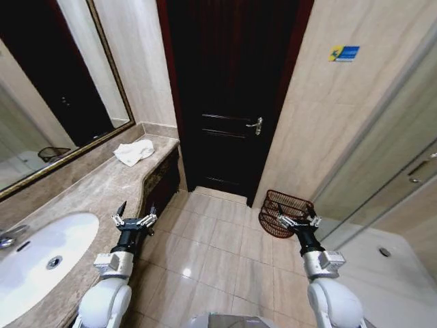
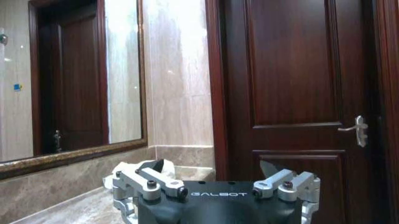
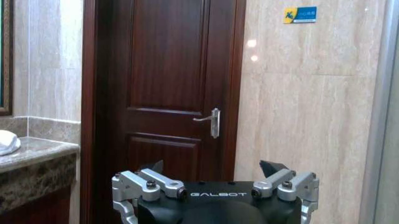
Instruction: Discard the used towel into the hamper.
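The used towel (image 1: 134, 152) is a crumpled white cloth lying at the far end of the marble counter (image 1: 95, 195), close to the door. It peeks out behind my left gripper's finger as the towel (image 2: 126, 169), and a bit of the towel (image 3: 6, 142) sits on the counter end in the right wrist view. The hamper (image 1: 285, 213), a reddish-brown wire basket, stands on the floor against the wall right of the door. My left gripper (image 1: 134, 220) (image 2: 215, 167) hovers open by the counter's front edge. Just in front of the hamper, my right gripper (image 1: 298, 220) (image 3: 212, 167) is open and holds nothing.
A white sink (image 1: 41, 256) is set in the near counter under a framed mirror (image 1: 48, 102). A dark wooden door (image 1: 232, 102) with a metal handle (image 1: 256, 126) is shut ahead. A glass partition (image 1: 403, 184) bounds the right side. Tiled floor (image 1: 212, 246) lies between.
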You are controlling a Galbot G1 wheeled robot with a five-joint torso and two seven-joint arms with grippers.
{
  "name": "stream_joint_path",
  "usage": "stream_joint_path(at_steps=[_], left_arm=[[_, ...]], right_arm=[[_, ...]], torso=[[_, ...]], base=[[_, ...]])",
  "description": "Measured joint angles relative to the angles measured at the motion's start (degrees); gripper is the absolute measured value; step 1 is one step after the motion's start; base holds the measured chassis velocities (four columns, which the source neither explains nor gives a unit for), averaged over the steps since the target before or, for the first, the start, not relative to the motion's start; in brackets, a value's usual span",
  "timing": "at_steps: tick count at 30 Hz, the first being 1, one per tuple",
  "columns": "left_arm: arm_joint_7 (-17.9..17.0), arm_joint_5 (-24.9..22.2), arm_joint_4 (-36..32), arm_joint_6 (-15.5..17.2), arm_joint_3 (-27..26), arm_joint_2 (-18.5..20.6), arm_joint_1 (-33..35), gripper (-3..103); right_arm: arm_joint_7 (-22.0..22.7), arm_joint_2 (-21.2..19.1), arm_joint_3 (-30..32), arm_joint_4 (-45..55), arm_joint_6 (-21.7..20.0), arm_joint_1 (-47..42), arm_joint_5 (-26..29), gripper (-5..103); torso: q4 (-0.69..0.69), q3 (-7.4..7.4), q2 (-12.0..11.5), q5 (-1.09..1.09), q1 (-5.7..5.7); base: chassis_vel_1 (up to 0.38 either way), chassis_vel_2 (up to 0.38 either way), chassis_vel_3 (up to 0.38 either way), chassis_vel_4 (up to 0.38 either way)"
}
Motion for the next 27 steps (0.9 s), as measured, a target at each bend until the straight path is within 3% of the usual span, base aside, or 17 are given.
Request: stream_joint_path(at_steps=[27], left_arm=[[0.07,-0.03,-0.8,0.09,0.09,-0.55,0.86,100]], right_arm=[[-0.63,-0.14,-0.08,-1.03,0.46,-0.16,-0.01,100]], torso=[[0.01,0.0,0.0,0.0,0.01]], base=[[-0.093,0.102,0.103,-0.095]])
